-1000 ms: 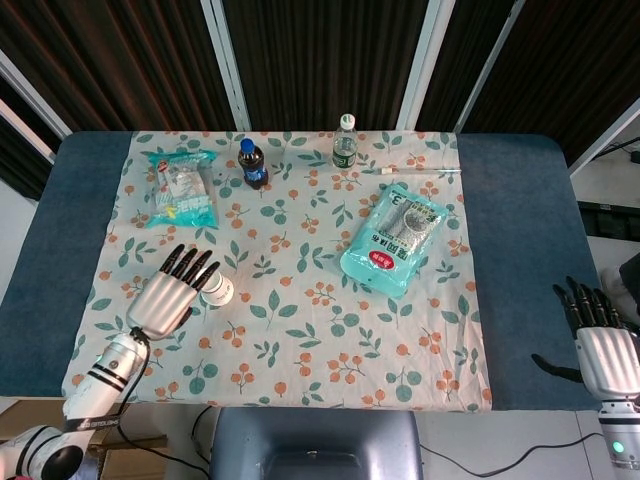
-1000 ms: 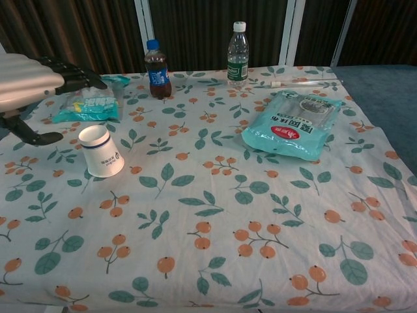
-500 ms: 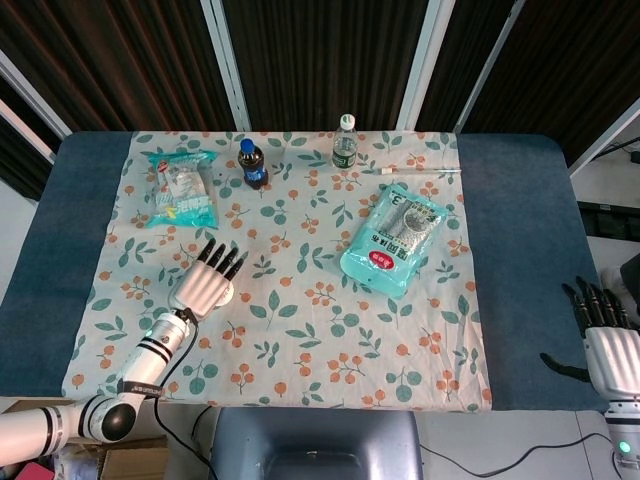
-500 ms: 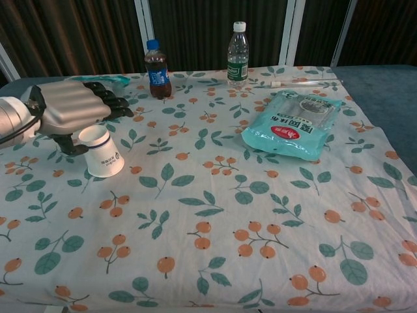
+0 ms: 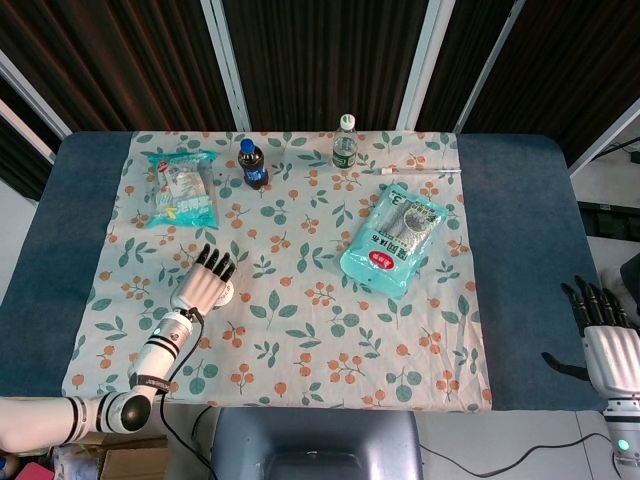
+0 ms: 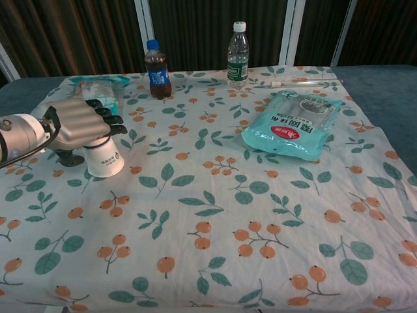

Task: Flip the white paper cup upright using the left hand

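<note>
Left robot hand (image 6: 81,120): fingers draped over the white paper cup (image 6: 104,158), grip unclear | cup: near-left tabletop (image 5: 520,200), on floral cloth (image 6: 215,195) | right robot hand (image 5: 603,335): fingers apart, holding nothing, far right.

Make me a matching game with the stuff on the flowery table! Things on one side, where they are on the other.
Things:
1. white paper cup
2. cola bottle
3. clear water bottle
4. big light-blue pouch

Places:
A. lying flat on the robot's right part of the cloth
B. standing at the far edge, white cap
C. under the left hand
D. standing at the far edge, blue cap

Pairs: 1-C, 2-D, 3-B, 4-A
</note>
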Controlling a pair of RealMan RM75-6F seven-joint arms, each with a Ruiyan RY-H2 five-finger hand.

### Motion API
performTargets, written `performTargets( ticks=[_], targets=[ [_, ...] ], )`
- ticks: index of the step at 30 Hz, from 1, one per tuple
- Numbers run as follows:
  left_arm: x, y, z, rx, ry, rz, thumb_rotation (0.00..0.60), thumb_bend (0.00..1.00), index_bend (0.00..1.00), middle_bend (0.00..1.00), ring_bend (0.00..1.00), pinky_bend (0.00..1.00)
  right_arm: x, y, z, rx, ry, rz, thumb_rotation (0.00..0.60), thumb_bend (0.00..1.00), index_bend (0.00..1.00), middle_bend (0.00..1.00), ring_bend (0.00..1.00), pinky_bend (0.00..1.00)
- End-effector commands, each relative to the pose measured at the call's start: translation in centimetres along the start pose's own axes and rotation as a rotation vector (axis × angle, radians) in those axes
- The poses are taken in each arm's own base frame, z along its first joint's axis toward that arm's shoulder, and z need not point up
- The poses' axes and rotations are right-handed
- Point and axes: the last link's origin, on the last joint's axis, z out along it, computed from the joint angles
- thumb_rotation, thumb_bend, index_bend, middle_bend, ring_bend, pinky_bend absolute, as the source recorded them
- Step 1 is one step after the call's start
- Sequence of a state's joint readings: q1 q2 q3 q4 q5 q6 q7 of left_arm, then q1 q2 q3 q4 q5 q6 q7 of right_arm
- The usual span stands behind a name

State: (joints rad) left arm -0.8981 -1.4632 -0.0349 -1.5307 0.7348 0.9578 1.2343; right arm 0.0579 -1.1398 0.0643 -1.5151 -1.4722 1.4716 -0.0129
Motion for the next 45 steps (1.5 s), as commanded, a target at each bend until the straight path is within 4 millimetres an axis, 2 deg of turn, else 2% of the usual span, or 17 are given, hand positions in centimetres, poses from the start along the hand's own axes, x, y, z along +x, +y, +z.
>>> performTargets(
  ticks=[1, 4, 8, 11, 14, 18, 22, 24, 28, 35, 40, 42, 45],
  targets=[
    [-0.1, 0.1, 0.1, 0.001, 0.013, 0.004, 0.600, 0.43, 0.04, 0.07, 0.00, 0.00, 0.0, 0.0, 0.0, 0.000, -0.001, 0.001, 0.585, 0.09, 0.00, 0.00, 0.00, 0.00],
    [-0.1, 0.1, 0.1, 0.000, 0.040, -0.001, 0.600, 0.47, 0.16, 0.18, 0.00, 0.02, 0.0, 0.1, 0.0, -0.002, -0.004, -0.001, 0.586, 0.09, 0.00, 0.00, 0.00, 0.00],
    [0.0, -0.1, 0.0, 0.002, 0.084, -0.025, 0.600, 0.49, 0.27, 0.31, 0.05, 0.07, -0.1, 0.1, 0.1, -0.004, -0.012, -0.001, 0.587, 0.09, 0.00, 0.00, 0.00, 0.00],
    [-0.2, -0.2, 0.0, -0.006, 0.096, -0.041, 0.600, 0.49, 0.34, 0.36, 0.09, 0.10, -0.2, 0.0, 0.1, -0.003, -0.014, -0.001, 0.587, 0.09, 0.00, 0.00, 0.00, 0.00],
    [-0.2, -0.4, -0.1, -0.012, 0.111, -0.069, 0.600, 0.49, 0.36, 0.39, 0.11, 0.11, -0.2, 0.0, 0.1, -0.003, -0.016, -0.001, 0.588, 0.09, 0.00, 0.00, 0.00, 0.00],
    [0.6, -0.9, -0.7, -0.018, 0.157, -0.222, 0.600, 0.49, 0.36, 0.39, 0.12, 0.12, -0.2, 0.0, 0.1, -0.004, -0.017, -0.001, 0.593, 0.09, 0.00, 0.00, 0.00, 0.00],
    [1.0, -2.2, -1.6, -0.032, 0.208, -0.571, 0.600, 0.49, 0.36, 0.39, 0.14, 0.16, 0.0, 0.1, 0.1, -0.006, -0.019, 0.002, 0.593, 0.09, 0.00, 0.00, 0.00, 0.00],
    [0.6, -2.9, -1.9, -0.034, 0.218, -0.715, 0.600, 0.49, 0.35, 0.39, 0.14, 0.17, 0.0, 0.1, 0.1, -0.006, -0.021, 0.006, 0.593, 0.09, 0.00, 0.00, 0.00, 0.00],
    [-2.0, -3.4, -1.9, -0.071, 0.125, -1.023, 0.600, 0.48, 0.34, 0.37, 0.12, 0.17, -0.2, 0.0, 0.1, 0.000, -0.036, 0.014, 0.592, 0.09, 0.00, 0.00, 0.00, 0.00],
    [-6.0, -3.5, -1.1, -0.075, 0.067, -1.219, 0.600, 0.48, 0.29, 0.32, 0.06, 0.14, -0.2, -0.3, 0.1, 0.014, -0.058, 0.022, 0.593, 0.09, 0.00, 0.00, 0.00, 0.00],
    [-7.5, -3.9, -0.7, -0.076, 0.062, -1.219, 0.600, 0.48, 0.27, 0.30, 0.03, 0.14, 0.0, -0.4, 0.3, 0.023, -0.048, 0.026, 0.595, 0.09, 0.00, 0.00, 0.00, 0.00],
    [-7.9, -4.0, -0.7, -0.080, 0.054, -1.210, 0.600, 0.47, 0.24, 0.27, 0.02, 0.13, 0.0, -0.5, 0.4, 0.028, -0.045, 0.030, 0.597, 0.09, 0.00, 0.00, 0.00, 0.00],
    [-8.2, -4.1, -0.6, -0.091, 0.032, -1.190, 0.600, 0.45, 0.13, 0.16, 0.00, 0.11, -0.1, -0.5, 0.4, 0.032, -0.050, 0.032, 0.600, 0.09, 0.00, 0.00, 0.00, 0.00]
  ],
)
